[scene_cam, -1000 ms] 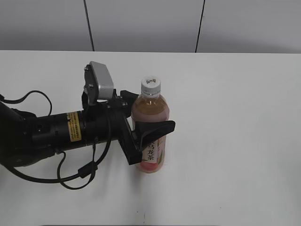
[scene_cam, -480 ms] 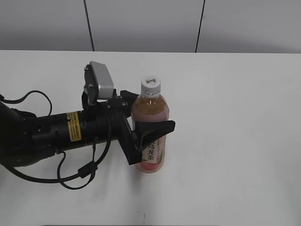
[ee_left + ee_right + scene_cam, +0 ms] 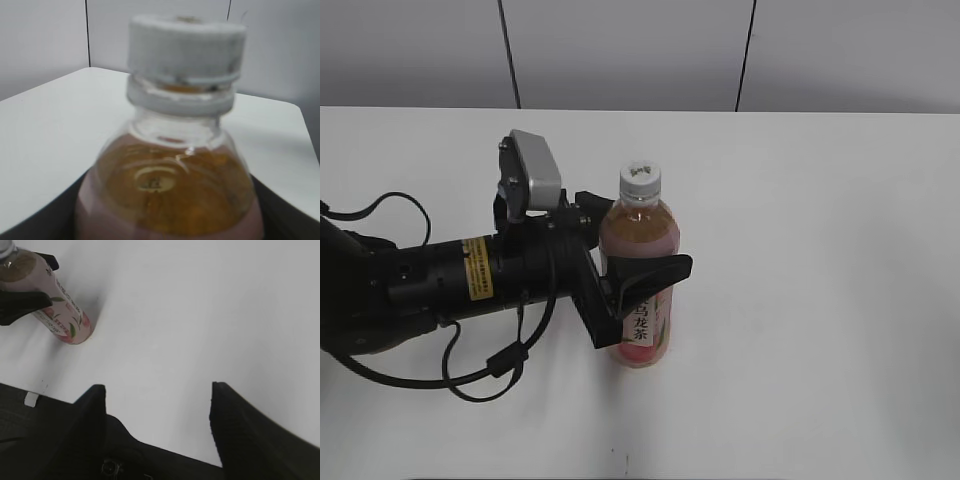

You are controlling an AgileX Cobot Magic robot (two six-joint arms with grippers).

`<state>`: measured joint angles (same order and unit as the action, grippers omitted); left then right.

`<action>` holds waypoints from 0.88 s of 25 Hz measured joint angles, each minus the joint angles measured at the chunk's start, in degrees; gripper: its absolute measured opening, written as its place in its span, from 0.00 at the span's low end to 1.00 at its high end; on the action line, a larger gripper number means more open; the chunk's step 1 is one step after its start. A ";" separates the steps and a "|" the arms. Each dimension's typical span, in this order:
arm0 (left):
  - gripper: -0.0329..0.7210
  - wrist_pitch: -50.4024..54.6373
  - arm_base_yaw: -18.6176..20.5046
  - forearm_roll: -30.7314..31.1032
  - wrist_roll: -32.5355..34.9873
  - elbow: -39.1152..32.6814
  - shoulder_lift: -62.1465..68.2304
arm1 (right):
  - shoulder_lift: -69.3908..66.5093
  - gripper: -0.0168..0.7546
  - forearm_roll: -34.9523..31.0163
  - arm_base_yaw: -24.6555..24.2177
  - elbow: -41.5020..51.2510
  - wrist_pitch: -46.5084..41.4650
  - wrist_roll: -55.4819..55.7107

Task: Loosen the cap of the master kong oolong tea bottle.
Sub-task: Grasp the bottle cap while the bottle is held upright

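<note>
Cap [image 3: 642,179], white with ribbed rim, sits on the neck of the master kong oolong tea bottle [image 3: 640,275], seated down on the neck ring; no gap visible in left wrist view, though that view is blurry. Cap is above the left gripper [image 3: 625,262] fingers, not touched by them or anything else.

Bottle upright on the white table [image 3: 820,250], amber-pink tea, pink label with a white strip of black characters low on the body. It stands between the left gripper's two fingers: near finger [image 3: 650,272] crosses the front of the body at mid-height, above the label strip; far finger [image 3: 593,199] shows behind the bottle's shoulder. Fingers clamp the body from both sides, jaws spread to bottle width. Left arm [image 3: 430,285] lies low along the table, reaching in from the left.

Right gripper [image 3: 157,405]: not seen in exterior view. In its own wrist view both dark fingers stand wide apart with bare table between them, nothing held. Bottle is well away from those fingers, up in the far left corner of that view, with the left gripper's finger across it.
</note>
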<state>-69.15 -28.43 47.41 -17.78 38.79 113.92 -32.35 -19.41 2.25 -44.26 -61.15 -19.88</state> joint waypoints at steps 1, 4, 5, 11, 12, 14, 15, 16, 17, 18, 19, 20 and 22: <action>0.65 0.00 0.00 0.01 0.00 0.00 0.00 | -2.61 0.66 -0.46 0.00 -1.91 0.00 -0.77; 0.65 0.00 0.00 -0.06 -0.05 0.00 0.00 | -10.73 0.66 -1.91 0.35 -7.47 0.07 -2.56; 0.65 0.05 0.00 -0.08 -0.05 0.00 0.00 | -12.70 0.66 -2.36 0.74 -9.47 0.07 -3.26; 0.65 0.05 0.00 -0.13 -0.12 0.00 0.00 | -25.62 0.66 -4.20 3.47 -20.85 -1.17 -4.70; 0.65 0.05 0.00 -0.13 -0.12 0.00 0.00 | -27.17 0.66 -4.26 4.09 -23.05 -1.89 -4.76; 0.65 0.05 0.00 -0.13 -0.12 0.00 0.00 | -30.96 0.66 -4.32 6.39 -27.35 -3.48 -4.75; 0.65 0.05 0.00 -0.13 -0.13 0.00 0.00 | -32.64 0.66 -4.44 7.88 -29.78 -4.62 -4.75; 0.65 0.05 0.00 -0.13 -0.13 0.00 0.00 | -34.72 0.66 -4.44 9.23 -32.25 -5.97 -4.82; 0.65 0.05 0.00 -0.13 -0.13 0.00 0.00 | -36.89 0.66 -4.49 10.91 -34.34 -6.96 -4.82; 0.65 0.05 0.00 -0.13 -0.13 0.00 0.00 | -39.13 0.66 -4.51 12.59 -36.91 -7.66 -4.89; 0.65 0.05 0.00 -0.13 -0.13 0.00 0.00 | -41.05 0.66 -4.56 13.94 -39.51 -7.92 -4.89; 0.65 0.05 0.00 -0.13 -0.13 0.00 0.00 | -43.40 0.66 -4.62 15.56 -42.06 -8.09 -4.89; 0.65 0.05 0.00 -0.13 -0.18 0.00 0.00 | -47.69 0.66 -4.56 18.68 -46.51 -8.16 -4.89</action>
<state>-69.10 -28.43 47.28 -17.96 38.79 113.92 -80.04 -23.97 20.94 -90.77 -69.31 -24.77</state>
